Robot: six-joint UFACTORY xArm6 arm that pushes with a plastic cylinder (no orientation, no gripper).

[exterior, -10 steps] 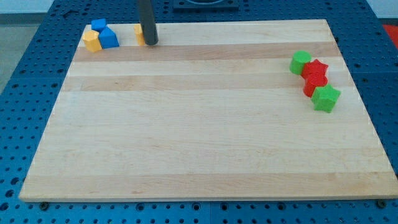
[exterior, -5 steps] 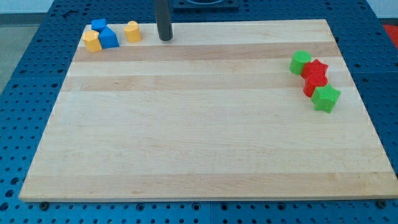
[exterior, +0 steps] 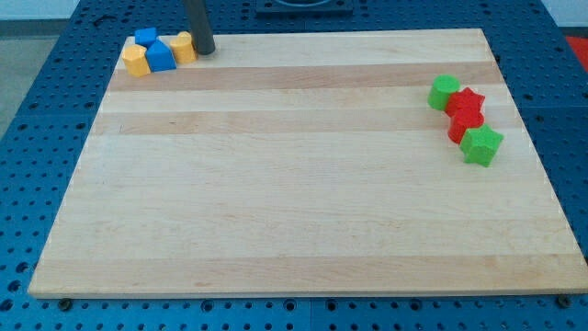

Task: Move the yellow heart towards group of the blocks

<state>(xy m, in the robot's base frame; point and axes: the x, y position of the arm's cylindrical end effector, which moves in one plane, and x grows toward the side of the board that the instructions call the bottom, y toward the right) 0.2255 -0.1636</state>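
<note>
The yellow heart (exterior: pixel 183 46) lies at the view's top left, touching the right side of a blue block (exterior: pixel 161 56). That blue block sits with a second blue block (exterior: pixel 145 38) and a yellow block (exterior: pixel 136 62) in a tight cluster. My tip (exterior: pixel 204 51) is against the yellow heart's right side; the dark rod rises out of the view's top.
At the view's right stands another cluster: a green block (exterior: pixel 445 92), a red star (exterior: pixel 468 99), a red block (exterior: pixel 462 124) and a green star (exterior: pixel 481 145). The wooden board (exterior: pixel 294 184) lies on a blue perforated table.
My tip swung right away from the heart, then came back left and pushed the yellow heart left until it met the blue block. The right cluster has not moved.
</note>
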